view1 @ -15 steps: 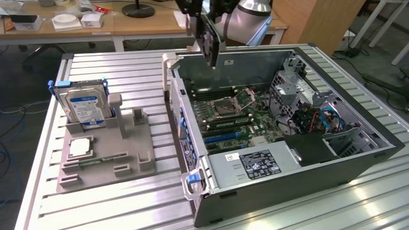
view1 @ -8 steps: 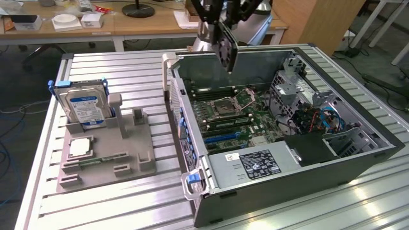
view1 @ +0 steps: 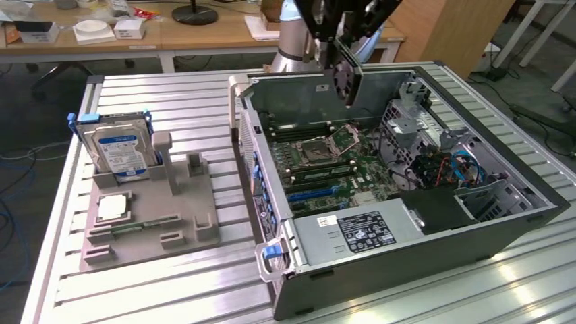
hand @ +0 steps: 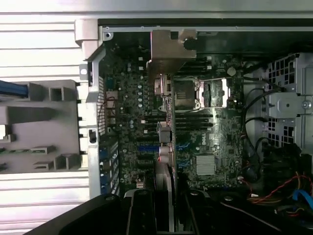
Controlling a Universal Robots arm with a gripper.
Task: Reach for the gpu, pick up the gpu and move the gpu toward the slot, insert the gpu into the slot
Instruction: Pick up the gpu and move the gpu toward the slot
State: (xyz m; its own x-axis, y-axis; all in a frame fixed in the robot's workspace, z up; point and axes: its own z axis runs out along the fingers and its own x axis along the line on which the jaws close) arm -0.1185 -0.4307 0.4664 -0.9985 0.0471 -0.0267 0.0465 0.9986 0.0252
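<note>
The gripper [hand: 164, 208] clamps the gpu [hand: 165, 132], seen edge-on, above the motherboard [hand: 127, 112] inside the open computer case [hand: 95, 98]. The gpu passes just beside the processor socket [hand: 188, 95], with its metal bracket [hand: 168, 49] beyond the socket. A square heat sink [hand: 205, 164] sits near the socket. A grey holder [hand: 44, 127] lies well apart from it, outside the case.

A ribbed aluminium table [view1: 162, 290] spans the near ground. Far left in the exterior view, a wooden desk [view1: 180, 34] holds white boxes [view1: 94, 30] and a round black stand base [view1: 195, 13]. A wooden cabinet [view1: 450, 30] stands far right, above dark floor [view1: 27, 121].
</note>
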